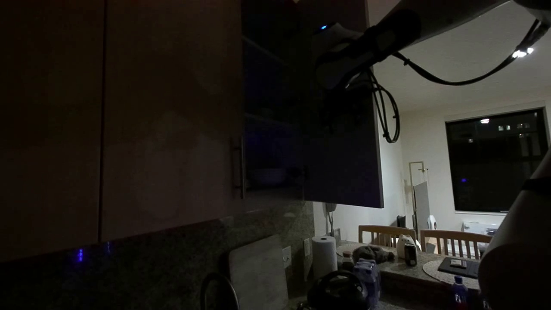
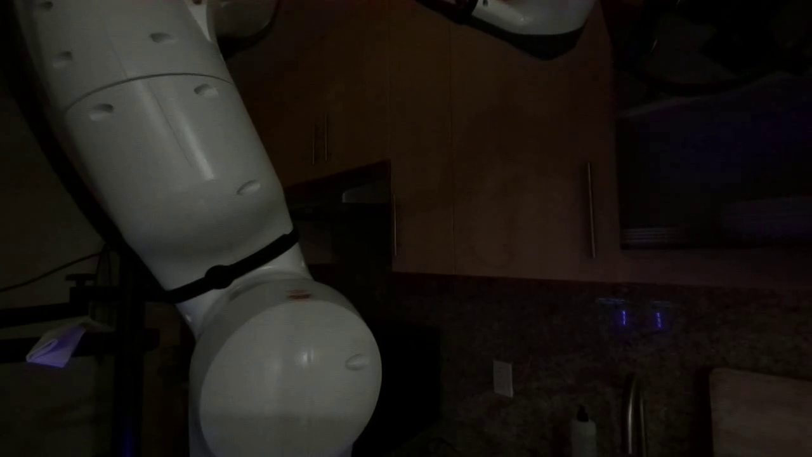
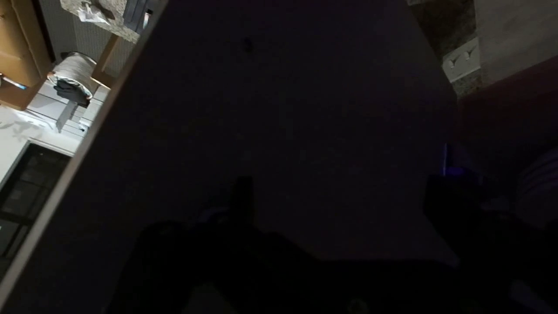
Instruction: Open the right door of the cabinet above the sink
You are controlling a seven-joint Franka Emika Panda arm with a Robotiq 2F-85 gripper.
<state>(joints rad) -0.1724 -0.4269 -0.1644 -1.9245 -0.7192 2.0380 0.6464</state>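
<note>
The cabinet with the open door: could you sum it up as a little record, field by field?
Cabinet: two doors, dim interior
Right door: swung open
Left door: shut, bar handle near its right edge
Inside: shelves, a pale bowl-like shape
End effector: open, near the right door's inner face; contact too dark to tell
Below: pale board, faucet

Right door: top cut off by picture's edge, upper part hidden behind arm, itself cut off. Cabinet: top out of frame in both exterior views; dishes inside too dark to tell apart. Gripper: outline lost in shadow, lower part cut off in wrist view; touch with right door cannot be told. Tap: base below bottom edge in both exterior views.
</note>
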